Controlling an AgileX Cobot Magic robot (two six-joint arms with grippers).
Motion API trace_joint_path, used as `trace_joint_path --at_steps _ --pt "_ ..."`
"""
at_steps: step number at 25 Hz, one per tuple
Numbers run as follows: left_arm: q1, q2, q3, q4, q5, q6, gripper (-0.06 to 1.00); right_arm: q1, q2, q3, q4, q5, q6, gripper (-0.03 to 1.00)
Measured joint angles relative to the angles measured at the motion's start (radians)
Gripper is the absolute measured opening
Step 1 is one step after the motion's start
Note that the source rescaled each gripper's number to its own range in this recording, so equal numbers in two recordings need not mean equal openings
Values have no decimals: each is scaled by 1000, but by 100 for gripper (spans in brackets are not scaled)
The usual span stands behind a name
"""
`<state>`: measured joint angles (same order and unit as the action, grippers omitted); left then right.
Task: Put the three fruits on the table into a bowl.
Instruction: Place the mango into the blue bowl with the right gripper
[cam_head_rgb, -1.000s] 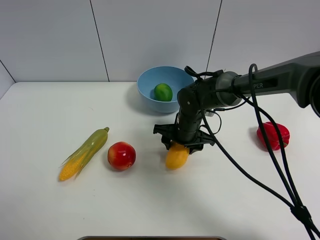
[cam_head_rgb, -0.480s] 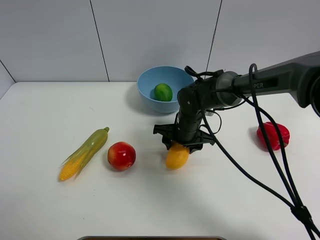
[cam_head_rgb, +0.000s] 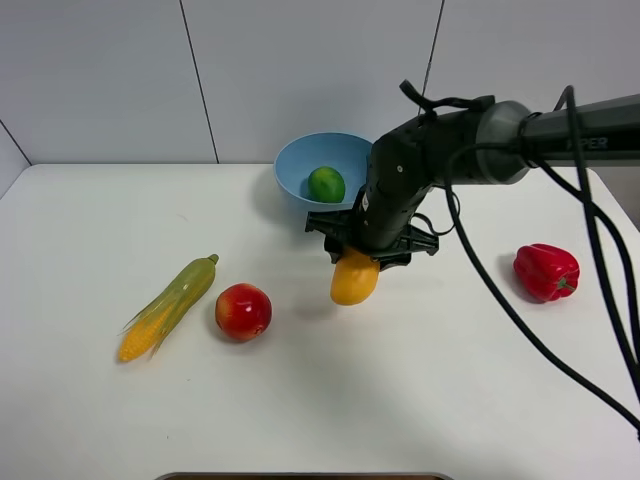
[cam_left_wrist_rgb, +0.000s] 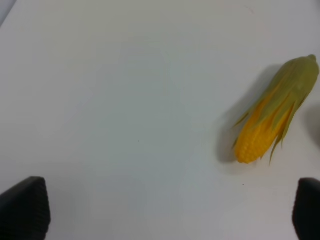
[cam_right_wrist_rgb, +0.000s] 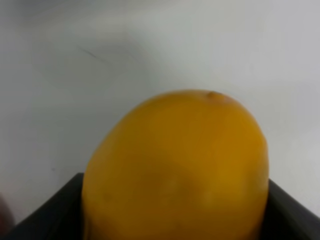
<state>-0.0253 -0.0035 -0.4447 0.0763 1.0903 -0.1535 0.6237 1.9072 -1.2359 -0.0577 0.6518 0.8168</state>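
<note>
Plainly, the smooth white tabletop (cam_head_rgb: 450, 400) bears a deep round blue plastic bowl (cam_head_rgb: 300, 160); beside it the right tool (cam_head_rgb: 368, 256) clamps the oblong yellow mango (cam_head_rgb: 354, 279) aloft. The round red apple (cam_head_rgb: 243, 311) lies on the tabletop, the glossy lime (cam_head_rgb: 326, 184) inside the bowl; the left tool (cam_left_wrist_rgb: 165, 210) gapes.

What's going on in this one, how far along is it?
The right gripper is shut on the mango and holds it off the table, just in front of the blue bowl. The lime already lies in the bowl. The apple sits on the table beside the corn cob, and the red pepper lies apart on the right. The left gripper hangs open over the table near the corn, holding nothing.
</note>
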Motion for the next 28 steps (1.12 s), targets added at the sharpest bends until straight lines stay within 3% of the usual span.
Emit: trace_joint_path --at_steps 9,17,24,28 --pt "0 0 0 0 0 0 100 0 -202 0 -103 -21 -83 0" --pt "0 0 0 0 0 0 100 -5 -264 -24 -218 -186 -149 0" --pt "0 0 0 0 0 0 100 -81 -260 -110 -333 -313 -232 0" --pt "0 0 0 0 0 0 100 -123 -236 -139 -350 -368 -295 0"
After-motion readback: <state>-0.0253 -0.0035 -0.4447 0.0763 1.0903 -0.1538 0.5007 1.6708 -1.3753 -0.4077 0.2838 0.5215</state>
